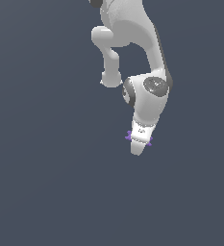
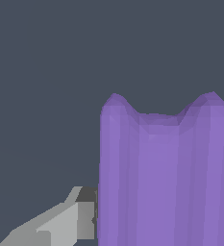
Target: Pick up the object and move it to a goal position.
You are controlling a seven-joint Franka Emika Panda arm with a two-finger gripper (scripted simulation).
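Jaws of the white gripper [image 1: 138, 150] appear to be pinching the purple block [image 1: 149, 140], though in the exterior view the hand covers the contact itself, so the pinch is judged mostly from the wrist view; in that wrist view the block [image 2: 164, 178] fills much of the picture right up against the camera, its near end cut into a notch between two raised points, and a grey finger [image 2: 60, 226] sits just beside its flank, with a sliver of a second grey part at the block's far side; in the exterior view only small jagged purple tips show, one on each side of the gripper, so the block lies crosswise behind the hand and is mostly hidden by it; the arm [image 1: 132, 43] reaches down to the gripper from above, bent at a rounded joint [image 1: 154, 86] just above the hand; around the block everything is plain dark blue-grey [image 1: 46, 182], and whether the block rests on that surface or is lifted off it cannot be told.
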